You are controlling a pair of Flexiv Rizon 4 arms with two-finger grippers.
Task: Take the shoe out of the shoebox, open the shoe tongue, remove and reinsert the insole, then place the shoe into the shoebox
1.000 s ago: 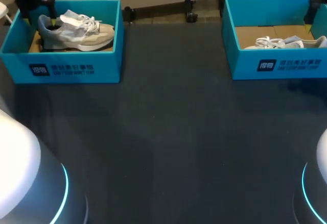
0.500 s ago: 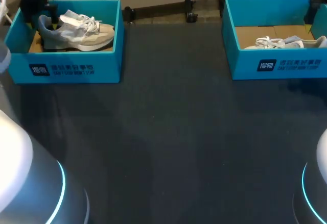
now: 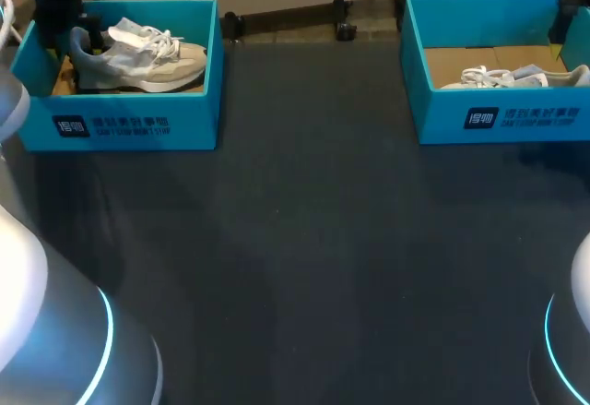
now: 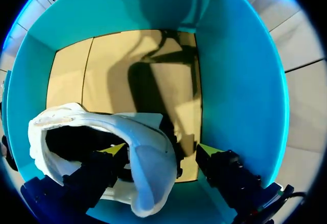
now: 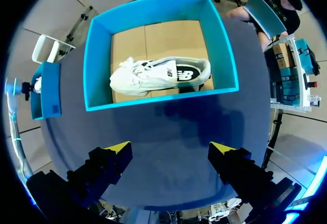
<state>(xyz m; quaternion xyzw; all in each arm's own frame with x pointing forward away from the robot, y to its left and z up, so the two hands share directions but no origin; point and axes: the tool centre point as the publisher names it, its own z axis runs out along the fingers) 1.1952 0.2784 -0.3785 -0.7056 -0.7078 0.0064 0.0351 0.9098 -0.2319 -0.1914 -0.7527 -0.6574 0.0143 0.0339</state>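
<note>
A grey-and-white shoe [image 3: 147,59] lies in the teal shoebox [image 3: 129,124] at the table's back left. My left gripper [image 3: 74,27] hangs into that box at the shoe's heel. In the left wrist view the left gripper [image 4: 161,150] is open and straddles the heel [image 4: 148,173]: one finger is inside the shoe's opening, the other outside, with a gap to the heel. The box wall [image 4: 240,81] rises close beside the outer finger. My right gripper [image 5: 171,147] is open with nothing between its fingers, high above the table in front of the other box.
A second teal shoebox [image 3: 498,119] at the back right holds a white shoe [image 3: 516,77], seen from above in the right wrist view as box [image 5: 97,66] and shoe [image 5: 158,73]. The dark tabletop [image 3: 313,257] stretches between and in front of the boxes.
My left arm has swung further in at the left edge, and its gripper has shifted slightly at the shoe's heel. The right side looks the same.
</note>
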